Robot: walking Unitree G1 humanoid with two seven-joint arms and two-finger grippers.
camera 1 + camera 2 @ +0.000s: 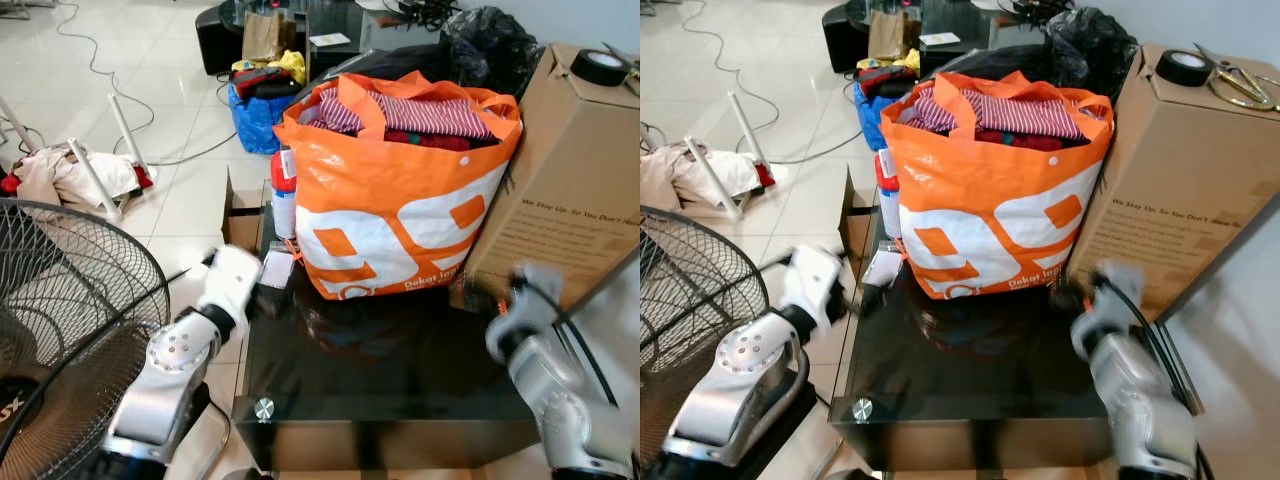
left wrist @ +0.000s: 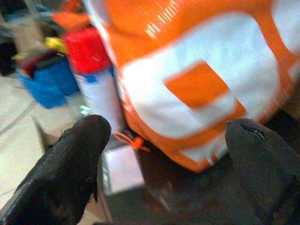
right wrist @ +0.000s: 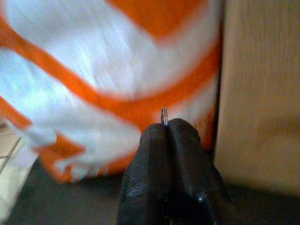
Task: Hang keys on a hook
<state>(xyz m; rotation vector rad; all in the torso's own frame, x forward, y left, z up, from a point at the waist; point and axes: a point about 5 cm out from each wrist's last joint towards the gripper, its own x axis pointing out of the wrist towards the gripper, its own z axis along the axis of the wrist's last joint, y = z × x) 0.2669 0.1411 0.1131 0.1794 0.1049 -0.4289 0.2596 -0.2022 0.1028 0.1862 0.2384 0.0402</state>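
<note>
Right gripper (image 3: 166, 129) pinches thin metal key ring (image 3: 164, 116) edge-on, ready for hooking; left gripper (image 2: 164, 140) spread, facing orange-and-white plastic bag (image 2: 201, 70); you've no hook ahead.

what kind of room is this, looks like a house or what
Probably a cluttered living room in a home, mid tidy-up or move. An orange bag stuffed with clothes sits on a black glass table beside a cardboard box, with a fan and cables on the tiled floor.

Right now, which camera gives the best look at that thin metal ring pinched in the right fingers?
The right wrist view: the thin metal ring pokes out between the shut black fingers. In both eye views the right gripper is blurred and the ring cannot be made out.
</note>
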